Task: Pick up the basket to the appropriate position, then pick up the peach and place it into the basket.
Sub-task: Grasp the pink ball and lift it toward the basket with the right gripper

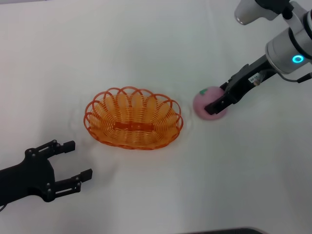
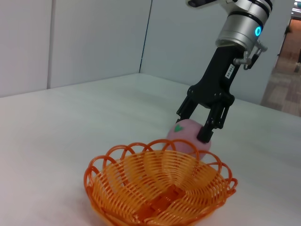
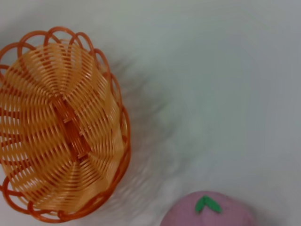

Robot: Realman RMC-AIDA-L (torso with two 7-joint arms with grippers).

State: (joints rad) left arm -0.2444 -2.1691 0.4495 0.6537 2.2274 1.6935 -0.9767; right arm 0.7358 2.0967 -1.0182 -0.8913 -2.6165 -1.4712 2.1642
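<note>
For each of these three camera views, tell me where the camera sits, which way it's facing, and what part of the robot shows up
Head view: on the robot's head, looking forward and down at the table; shows the left gripper open near the basket and the right gripper around the peach.
Left wrist view: low, looking across the basket toward the right gripper straddling the peach.
Right wrist view: looks down on the peach and basket; no robot parts show.
All three views share the basket and peach.

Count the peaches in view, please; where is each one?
1: the peach lies on the table beside the basket, between the right pincer fingers. None seems hidden.
</note>
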